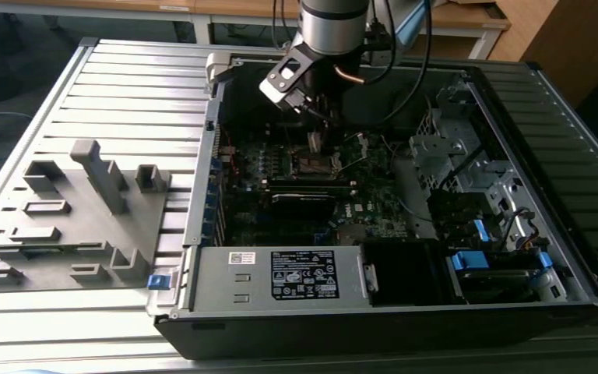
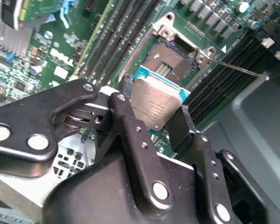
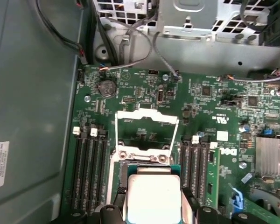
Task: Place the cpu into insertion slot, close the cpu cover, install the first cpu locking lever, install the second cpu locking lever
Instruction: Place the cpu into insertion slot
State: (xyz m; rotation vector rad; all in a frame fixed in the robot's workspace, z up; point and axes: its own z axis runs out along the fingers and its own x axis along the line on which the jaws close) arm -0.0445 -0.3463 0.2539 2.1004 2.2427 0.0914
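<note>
Fingers [image 2: 182, 128]: closed on the cpu [image 2: 156, 105], which is pinched by two opposite edges. The metal top and the underside are thus left free, judged so that the chip can be seated flat.
Cpu: held slightly tilted, close over the insertion slot [image 2: 175, 60] and not yet in it.
Insertion slot: left open, with its dark contact field bared to receive the chip.
Cpu cover [image 3: 147, 114]: swung up and back on its hinge in the first wrist view, so that the way down to the slot is not blocked.
Locking lever [image 2: 238, 68]: seen as a thin rod standing out beside the slot, judged released so that the cover is free.
Memory slots [image 3: 91, 168]: ranged on both sides of the slot.
Arm [image 1: 330, 23]: seen in the exterior view reaching into the computer case [image 1: 382, 327] from about twelve o'clock.
Surface [image 1: 122, 86]: the case is carried on it, with a grey fixture tray [image 1: 71, 226] at about nine o'clock of the case.
Stage: placing is judged to be in hand; cover and levers are not yet closed.
</note>
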